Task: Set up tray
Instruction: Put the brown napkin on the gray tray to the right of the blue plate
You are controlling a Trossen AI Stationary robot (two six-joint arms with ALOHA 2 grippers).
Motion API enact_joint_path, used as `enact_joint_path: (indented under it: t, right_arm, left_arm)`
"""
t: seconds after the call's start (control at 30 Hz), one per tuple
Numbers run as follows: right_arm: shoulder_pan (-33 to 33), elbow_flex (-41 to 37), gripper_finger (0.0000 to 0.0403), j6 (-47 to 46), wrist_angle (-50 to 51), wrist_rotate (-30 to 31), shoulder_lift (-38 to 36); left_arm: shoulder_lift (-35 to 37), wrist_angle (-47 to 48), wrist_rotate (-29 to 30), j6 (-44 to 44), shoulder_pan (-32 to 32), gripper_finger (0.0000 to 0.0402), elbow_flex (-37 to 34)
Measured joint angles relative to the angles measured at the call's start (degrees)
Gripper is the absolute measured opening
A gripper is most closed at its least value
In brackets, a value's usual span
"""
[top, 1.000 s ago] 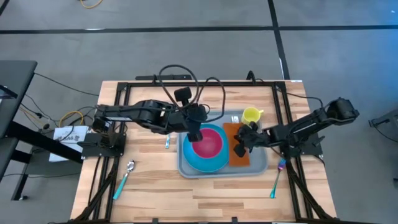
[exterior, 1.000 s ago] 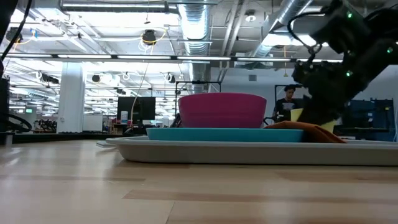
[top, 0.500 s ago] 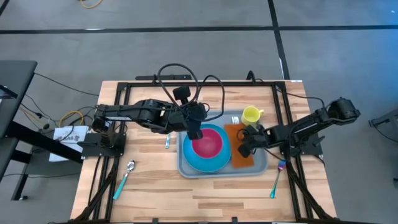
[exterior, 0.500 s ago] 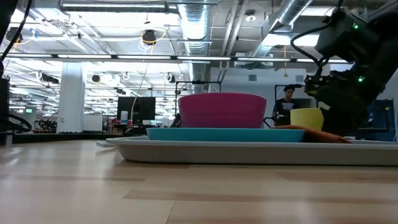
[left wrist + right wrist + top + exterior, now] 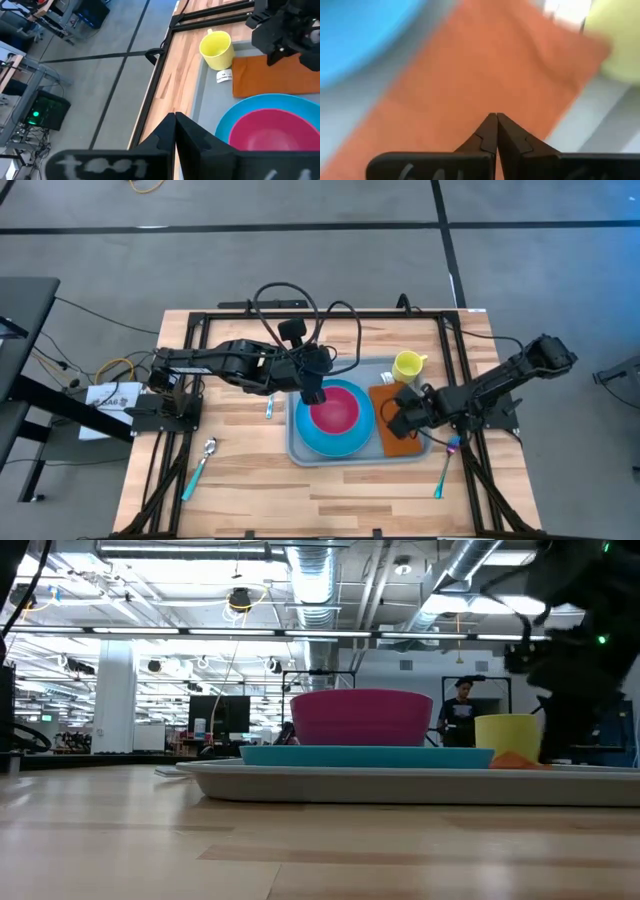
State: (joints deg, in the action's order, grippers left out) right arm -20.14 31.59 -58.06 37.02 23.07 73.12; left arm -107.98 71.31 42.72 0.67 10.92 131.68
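Note:
The grey-blue tray lies at the table's middle. On it a pink bowl sits in a round blue plate. An orange cloth lies flat on the tray's right part, and a yellow cup stands at its far right corner. My left gripper is shut and hangs over the bowl's far rim; I see no touch. My right gripper is shut over the cloth. My right gripper has its shut fingertips down on the orange cloth's middle, coming from above and slanting in from the table's right. The cloth lies spread on the tray floor. The fingers themselves hide the exact spot of touch.
A teal-handled spoon lies near the table's left near corner. Another utensil lies right of the tray, and a small blue one sits just left of it. Black frame rails run round the table's edges.
My right gripper has moved toward the table's right and near edge, staying shut. The orange cloth has slid with it toward the tray's right side and lies flatter than before. In the low view the yellow cup now stands uncovered.

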Motion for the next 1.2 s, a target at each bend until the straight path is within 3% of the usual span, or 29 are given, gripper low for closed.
enact_joint_path:
  t: [0.33, 0.6, 0.73, 1.2]
  right_arm:
    - [1.2, 3.3, 0.0000, 5.7, -3.1, 13.4, 0.3]
    - [6.7, 3.3, 0.0000, 5.6, -4.3, 10.8, 4.0]
    - [8.6, 3.3, 0.0000, 7.0, -5.6, 6.6, 8.6]
    - [16.5, 3.5, 0.0000, 7.3, -6.9, 7.5, 15.1]
  left_arm:
    - [0.0, 0.0, 0.0, 0.0, 0.0, 0.0000, 0.0]
    - [0.0, 0.0, 0.0, 0.0, 0.0, 0.0000, 0.0]
    - [0.0, 0.0, -0.1, 0.0, 0.0, 0.0000, 0.0]
    - [0.0, 0.0, -0.2, -0.1, 0.0, 0.0000, 0.0]
